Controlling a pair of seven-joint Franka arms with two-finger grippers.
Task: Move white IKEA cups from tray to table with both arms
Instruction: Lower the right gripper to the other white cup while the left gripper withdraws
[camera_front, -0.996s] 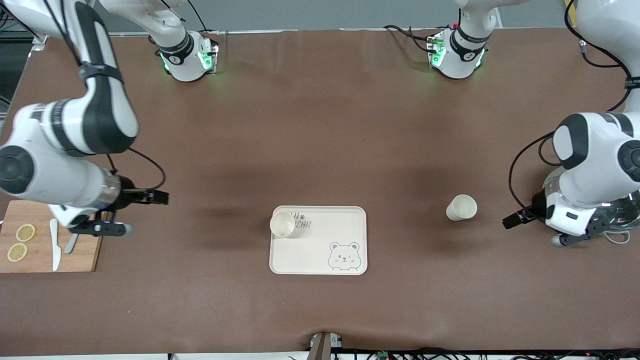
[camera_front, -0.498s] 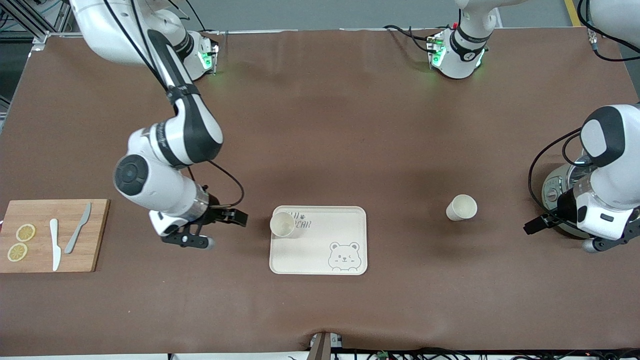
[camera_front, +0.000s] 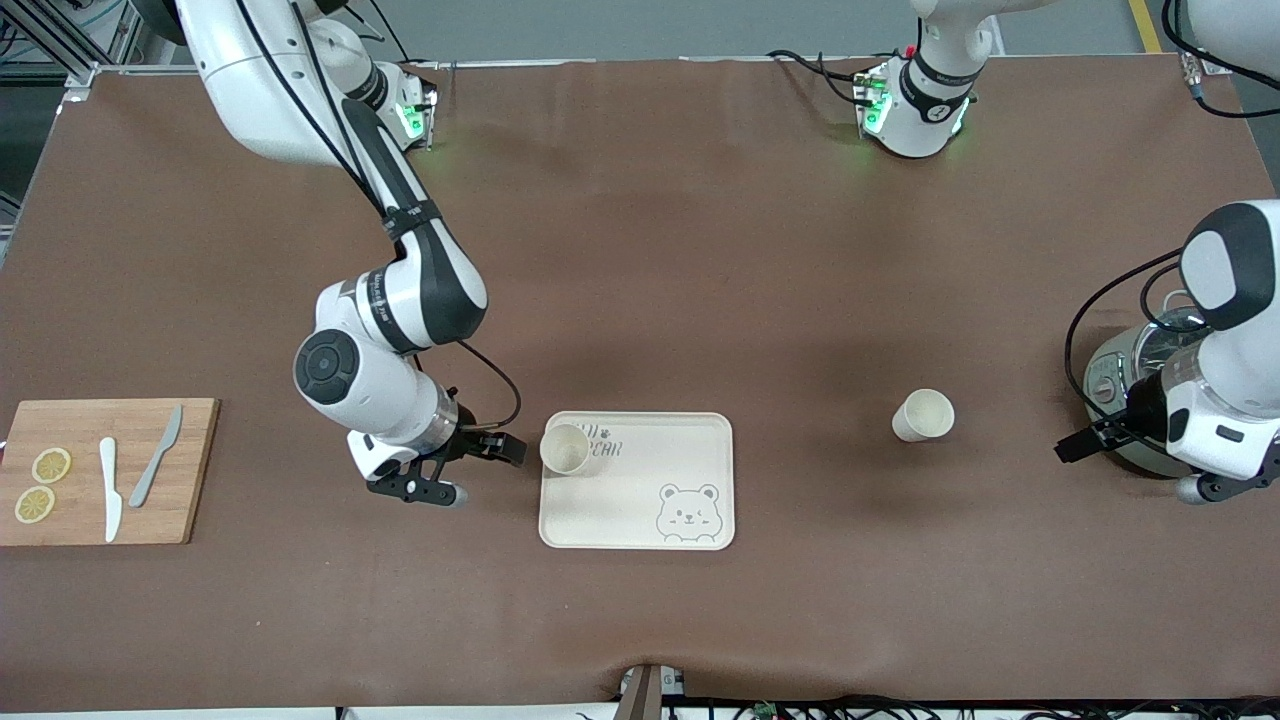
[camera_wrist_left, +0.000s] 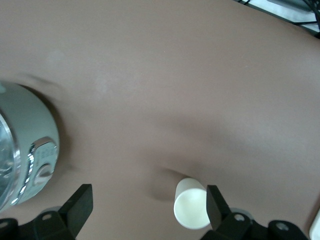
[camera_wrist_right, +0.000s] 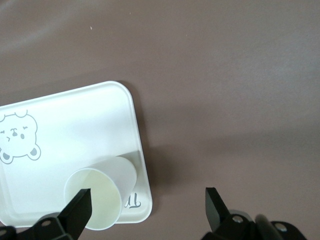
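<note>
Front view: right hand (camera_front: 470, 468) just swung over, open, beside the small cream-white plastic cup (camera_front: 565, 448) on the cream bear-print tray (camera_front: 690, 440); other cup (camera_front: 922, 415) already on brown table (camera_front: 640, 250), left hand (camera_front: 1075, 446) open, rising and drawing away.

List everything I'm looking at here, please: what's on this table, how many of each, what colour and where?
table: one, brown, under everything.
tray: one, cream with grey bear face, middle of table.
white cups: two; one on the tray's corner toward the right arm's end, one on the table toward the left arm's end.
cutting board: one, bamboo, at the right arm's end.
lemon slices: two, yellow, on the board.
knives: two, one white, one grey, on the board.
cooker: one, silver-grey, at the left arm's end.
right gripper: black, open, beside the tray cup.
left gripper: black, open, by the cooker.
</note>
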